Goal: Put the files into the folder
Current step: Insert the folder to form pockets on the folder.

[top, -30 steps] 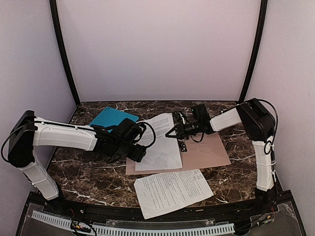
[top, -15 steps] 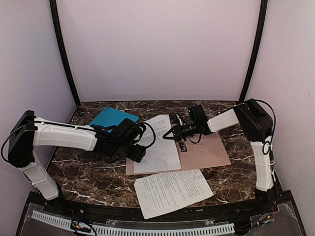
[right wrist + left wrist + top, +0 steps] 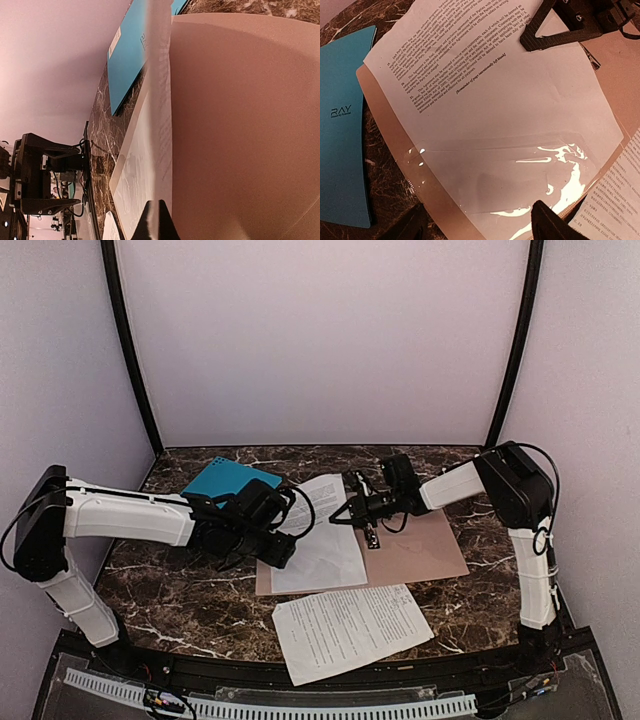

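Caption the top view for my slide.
Right jaws pinch a sheet over the tan folder; left jaws open at its left edge; another sheet lies in front.

Sheet (image 3: pixel 322 530) on folder (image 3: pixel 425 552), second sheet (image 3: pixel 350 628) nearer

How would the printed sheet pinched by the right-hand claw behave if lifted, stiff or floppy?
Probably floppy: the sheet bends up where the right gripper pinches its edge, while the rest lies flat on the folder. Likely very light, since one small pinch raises that edge. It may slide easily; the shine over its near part suggests a slick plastic pocket.
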Available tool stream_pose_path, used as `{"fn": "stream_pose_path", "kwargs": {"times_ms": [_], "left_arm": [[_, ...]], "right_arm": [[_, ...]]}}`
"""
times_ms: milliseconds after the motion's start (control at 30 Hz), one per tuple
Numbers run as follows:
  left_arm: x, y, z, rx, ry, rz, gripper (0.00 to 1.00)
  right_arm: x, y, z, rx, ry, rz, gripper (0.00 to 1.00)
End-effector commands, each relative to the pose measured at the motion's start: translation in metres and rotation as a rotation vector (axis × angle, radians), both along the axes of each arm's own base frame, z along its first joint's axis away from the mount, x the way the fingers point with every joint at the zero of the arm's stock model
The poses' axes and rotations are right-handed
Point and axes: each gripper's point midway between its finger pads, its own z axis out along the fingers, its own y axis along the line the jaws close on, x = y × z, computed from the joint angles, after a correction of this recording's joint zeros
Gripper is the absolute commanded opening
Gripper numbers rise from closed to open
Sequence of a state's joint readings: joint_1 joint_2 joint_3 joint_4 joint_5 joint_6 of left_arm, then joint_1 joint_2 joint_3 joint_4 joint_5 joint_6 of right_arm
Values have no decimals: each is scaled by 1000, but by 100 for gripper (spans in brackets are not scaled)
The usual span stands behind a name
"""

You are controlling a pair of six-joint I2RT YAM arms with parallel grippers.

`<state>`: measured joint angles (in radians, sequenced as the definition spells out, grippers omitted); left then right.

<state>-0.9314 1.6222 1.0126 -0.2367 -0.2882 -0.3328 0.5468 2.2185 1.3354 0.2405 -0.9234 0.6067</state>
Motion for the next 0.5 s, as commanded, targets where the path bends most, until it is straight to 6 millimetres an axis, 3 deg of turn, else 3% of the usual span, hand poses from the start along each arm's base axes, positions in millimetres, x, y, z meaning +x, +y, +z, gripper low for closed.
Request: {"fn": "stream_pose_path", "kwargs": {"times_ms": [0, 467], "left_arm": [[-4, 8, 7, 17, -9, 1, 71], [-4, 10, 9, 20, -15, 5, 71]], "right_arm": [[4, 5, -5, -4, -8, -29, 0], [7, 14, -2, 13, -3, -22, 0]]}}
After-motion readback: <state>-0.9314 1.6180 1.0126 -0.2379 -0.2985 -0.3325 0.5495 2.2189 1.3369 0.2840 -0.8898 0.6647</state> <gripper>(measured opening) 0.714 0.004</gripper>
